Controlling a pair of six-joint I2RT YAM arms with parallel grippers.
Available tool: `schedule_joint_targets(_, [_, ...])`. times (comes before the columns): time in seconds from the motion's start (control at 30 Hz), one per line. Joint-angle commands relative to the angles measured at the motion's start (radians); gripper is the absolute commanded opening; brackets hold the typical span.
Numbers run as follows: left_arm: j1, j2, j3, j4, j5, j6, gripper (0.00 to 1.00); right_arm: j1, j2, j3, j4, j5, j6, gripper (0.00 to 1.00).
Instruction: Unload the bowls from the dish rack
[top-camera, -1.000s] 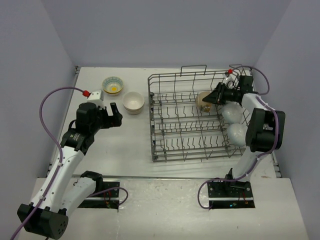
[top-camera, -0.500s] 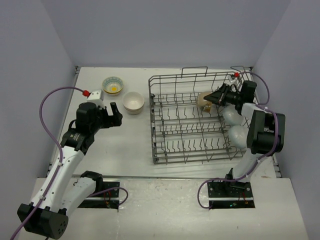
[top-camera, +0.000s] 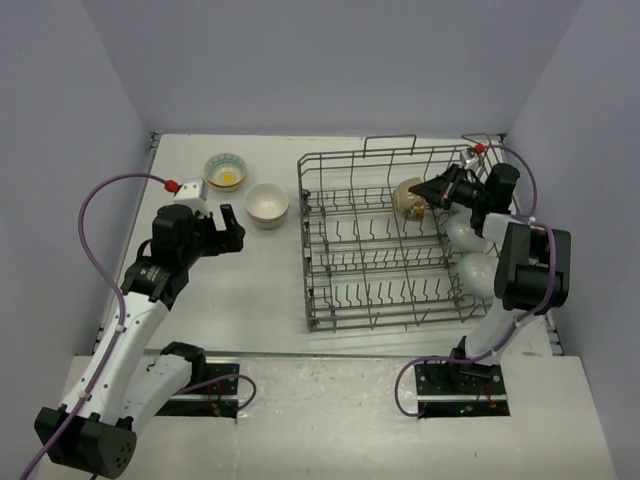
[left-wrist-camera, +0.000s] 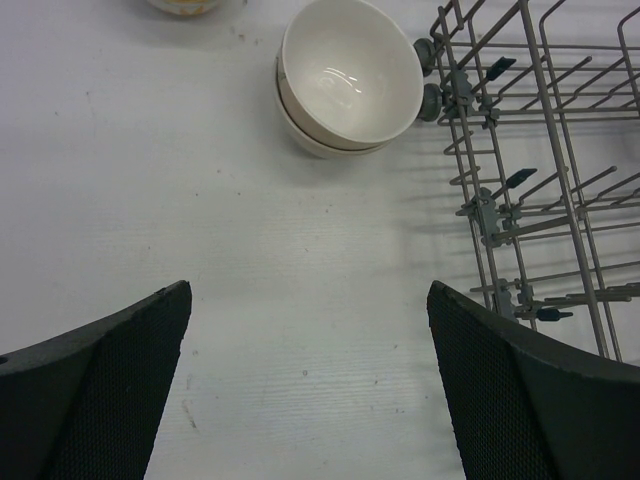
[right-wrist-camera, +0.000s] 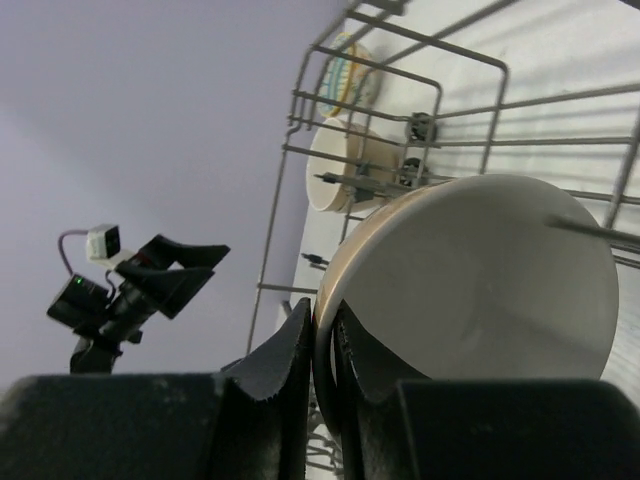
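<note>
The right end effector is closed on the rim of a beige bowl, with one finger inside and one outside. The bowl is tilted on its side within the dish rack. Behind this end effector, toward the arm's base, two white bowls are seen at the rack's right side. The left end effector is held wide open above the white table. Ahead of it, two cream bowls are stacked upright, just beside the rack's left edge, and a patterned bowl is set beyond them. The table is enclosed by plain pale lavender walls.
</note>
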Motion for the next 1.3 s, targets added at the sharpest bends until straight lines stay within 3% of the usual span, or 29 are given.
schedule_joint_targets(0.0, [0.001,-0.004,0.001,0.036,0.007,0.014,1.0,-0.016,-0.143,0.064,0.242,-0.128,0.106,0.0])
schedule_joint_targets(0.23, [0.004,-0.005,0.001,0.034,0.002,0.013,1.0,-0.016,-0.16,0.049,0.297,-0.125,0.159,0.0])
schedule_joint_targets(0.47, [0.009,-0.005,0.007,0.037,0.002,0.002,1.0,-0.004,-0.174,0.015,0.668,-0.142,0.392,0.0])
schedule_joint_targets(0.53, [0.009,-0.007,0.024,0.034,0.009,-0.001,1.0,0.03,-0.193,0.02,0.67,-0.142,0.37,0.0])
schedule_joint_targets(0.6, [0.009,-0.01,0.042,0.032,0.009,-0.005,1.0,0.064,-0.222,0.02,0.551,-0.133,0.298,0.0])
schedule_joint_targets(0.63, [0.009,-0.01,0.056,0.031,0.01,-0.01,1.0,0.072,-0.268,0.021,0.488,-0.125,0.184,0.0])
schedule_joint_targets(0.7, [0.009,-0.002,0.108,0.025,0.013,-0.019,1.0,0.104,-0.327,0.046,0.177,-0.099,0.019,0.0])
schedule_joint_targets(0.73, [0.007,0.021,0.134,0.007,0.047,-0.025,1.0,0.119,-0.389,0.092,0.053,-0.056,-0.194,0.0])
schedule_joint_targets(0.77, [0.006,0.037,0.195,-0.006,0.064,-0.027,1.0,0.157,-0.423,0.128,-0.249,-0.021,-0.312,0.0])
schedule_joint_targets(0.83, [-0.004,0.103,0.268,-0.046,0.093,-0.033,1.0,0.205,-0.501,0.234,-0.607,0.127,-0.63,0.0])
schedule_joint_targets(0.9, [-0.053,0.183,0.387,-0.093,0.059,-0.038,1.0,0.309,-0.554,0.271,-0.738,0.227,-0.765,0.0])
schedule_joint_targets(1.03, [-0.258,0.324,0.611,-0.181,-0.073,-0.059,1.0,0.482,-0.684,0.324,-0.984,0.511,-1.056,0.0])
schedule_joint_targets(1.13, [-0.307,0.395,0.751,-0.207,-0.099,-0.079,1.0,0.596,-0.727,0.341,-1.129,0.646,-1.213,0.0])
schedule_joint_targets(1.27, [-0.37,0.522,0.942,-0.276,-0.099,-0.087,1.0,0.788,-0.811,0.272,-1.151,0.865,-1.362,0.0])
